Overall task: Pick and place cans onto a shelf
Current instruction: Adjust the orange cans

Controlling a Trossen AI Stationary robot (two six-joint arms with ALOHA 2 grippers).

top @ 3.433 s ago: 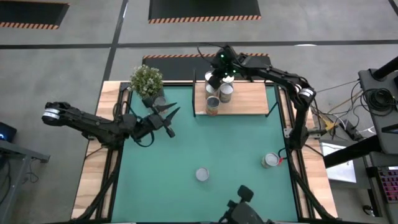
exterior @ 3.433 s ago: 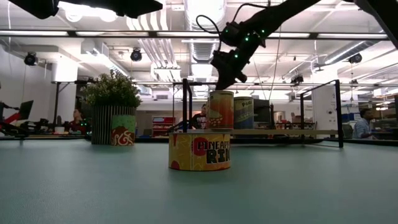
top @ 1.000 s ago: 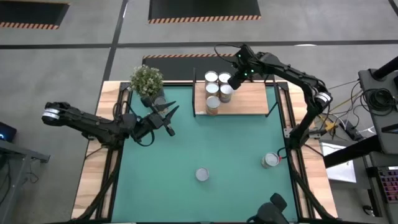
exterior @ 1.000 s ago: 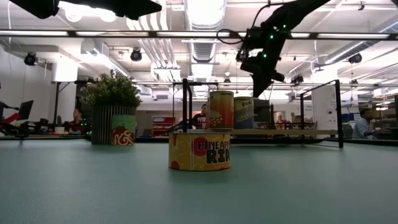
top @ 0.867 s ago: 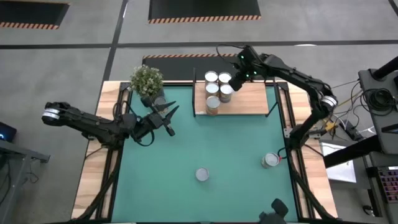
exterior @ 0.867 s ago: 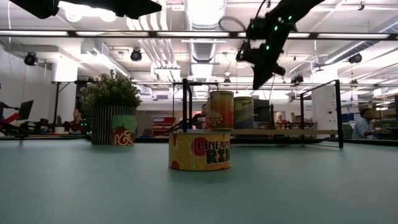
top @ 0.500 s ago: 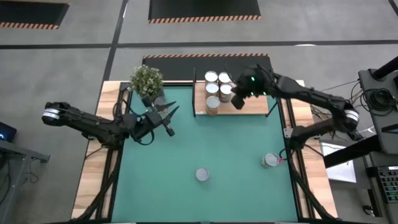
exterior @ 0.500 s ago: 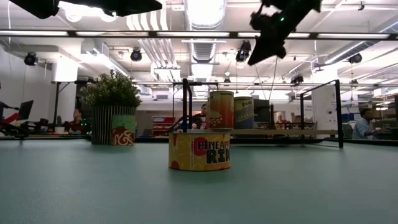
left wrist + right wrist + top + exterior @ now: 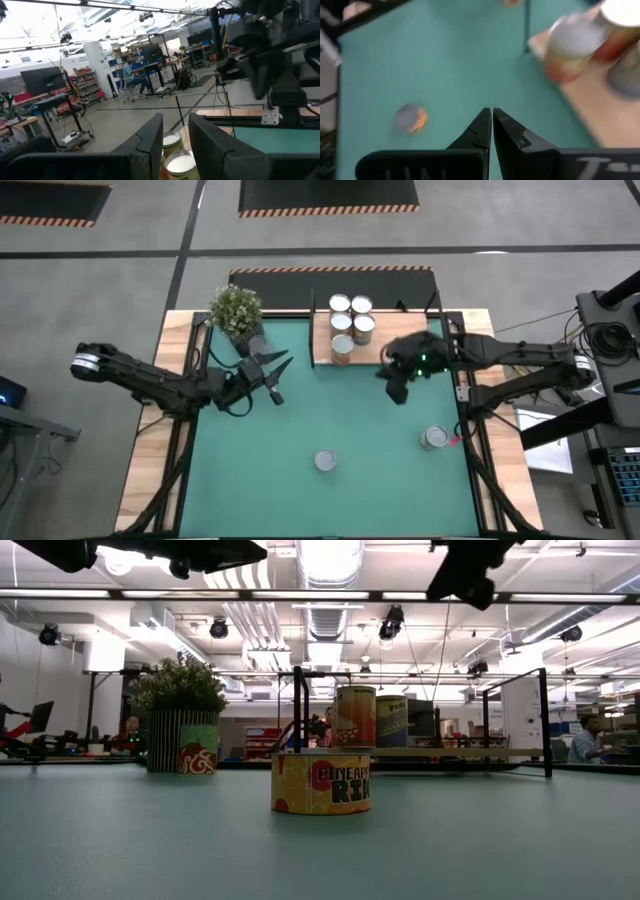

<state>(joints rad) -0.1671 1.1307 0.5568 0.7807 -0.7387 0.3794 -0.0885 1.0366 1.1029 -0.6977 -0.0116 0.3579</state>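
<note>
The light-wood shelf (image 9: 400, 340) lies at the mat's far edge with several cans (image 9: 342, 322) standing on its left part; two of them show in the low view (image 9: 355, 717). Three cans stand on the green mat, one near the middle of the near side (image 9: 325, 461) (image 9: 320, 782), one at the near right (image 9: 434, 438) and one beside the plant at the far left. My right gripper (image 9: 398, 393) (image 9: 491, 117) is shut and empty, in the air over the mat just near of the shelf. My left gripper (image 9: 282, 376) (image 9: 176, 120) is open and empty over the mat's far left, beside the plant.
A potted green plant (image 9: 236, 310) (image 9: 181, 725) stands at the far left corner, with a can beside it. Black shelf frame posts (image 9: 298, 705) rise at the shelf's edge. The green mat (image 9: 300, 420) is bare between the two nearer loose cans.
My right gripper has left the cans at the shelf's far left, gone right along the shelf, then toward the table's near edge, off the shelf and out over the mat, rising in the low view. The cans and my left arm have kept still.
</note>
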